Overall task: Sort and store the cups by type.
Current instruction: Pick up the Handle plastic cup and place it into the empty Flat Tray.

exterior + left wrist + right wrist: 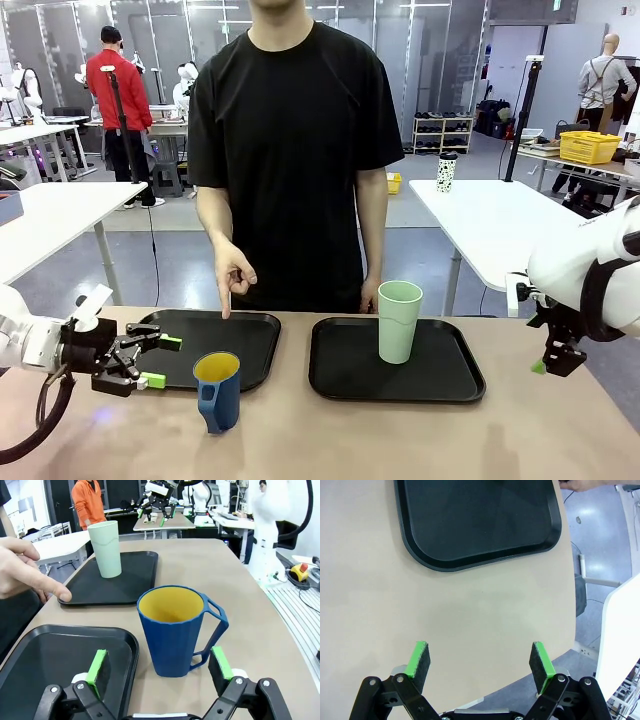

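Note:
The dark blue mug with a yellow inside stands on the bare table in front of the left black tray. My left gripper is open just to its left. In the left wrist view the mug stands just beyond my open left gripper, with its handle toward one pad and nothing gripped. The pale mint-green tumbler stands upright on the right black tray; it shows farther off as the tumbler. My right gripper hangs open at the table's right end, and the right gripper holds nothing.
A person stands at the far side, and a hand points a finger down at the left tray's far edge; the hand reaches in from the far side. Bare table lies under my right gripper.

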Motion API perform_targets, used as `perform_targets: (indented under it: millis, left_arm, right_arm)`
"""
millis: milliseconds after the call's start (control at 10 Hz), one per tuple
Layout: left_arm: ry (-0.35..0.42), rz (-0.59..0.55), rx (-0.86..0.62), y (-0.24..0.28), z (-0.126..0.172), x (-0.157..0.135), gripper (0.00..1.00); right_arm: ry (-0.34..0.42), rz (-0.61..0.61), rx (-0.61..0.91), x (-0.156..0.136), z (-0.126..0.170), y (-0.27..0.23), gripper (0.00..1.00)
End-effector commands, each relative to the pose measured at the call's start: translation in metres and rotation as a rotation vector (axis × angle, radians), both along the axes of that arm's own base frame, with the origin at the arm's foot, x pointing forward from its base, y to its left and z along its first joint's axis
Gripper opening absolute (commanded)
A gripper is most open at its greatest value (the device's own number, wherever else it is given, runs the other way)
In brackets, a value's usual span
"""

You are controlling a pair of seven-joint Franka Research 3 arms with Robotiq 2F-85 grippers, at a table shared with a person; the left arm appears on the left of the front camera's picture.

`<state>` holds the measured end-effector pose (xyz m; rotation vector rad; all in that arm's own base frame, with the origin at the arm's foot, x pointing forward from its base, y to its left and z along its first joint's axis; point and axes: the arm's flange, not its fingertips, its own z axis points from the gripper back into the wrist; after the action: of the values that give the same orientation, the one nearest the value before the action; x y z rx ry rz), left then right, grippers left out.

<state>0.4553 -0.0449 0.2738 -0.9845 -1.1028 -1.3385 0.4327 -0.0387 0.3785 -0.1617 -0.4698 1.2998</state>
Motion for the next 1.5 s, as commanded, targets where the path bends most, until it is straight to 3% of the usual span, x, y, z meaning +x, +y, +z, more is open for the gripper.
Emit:
perform_targets:
  millis: [0, 700, 1400]
  left_arm:
    - [-0.009, -0.003, 0.001, -0.002, 0.004, -0.002, 1.00]
    - [0.002, -0.070, -0.010, -0.017, -0.016, 0.016, 1.00]
    - [0.086, -0.129, 0.012, -0.040, -0.046, 0.024, 1.00]
  right_arm:
    - [-0.015, -0.001, 0.003, 0.002, -0.001, 0.002, 1.00]
    - [-0.015, -0.001, 0.003, 0.002, -0.001, 0.002, 1.00]
    - [-0.015, -0.001, 0.003, 0.002, -0.001, 0.002, 1.00]
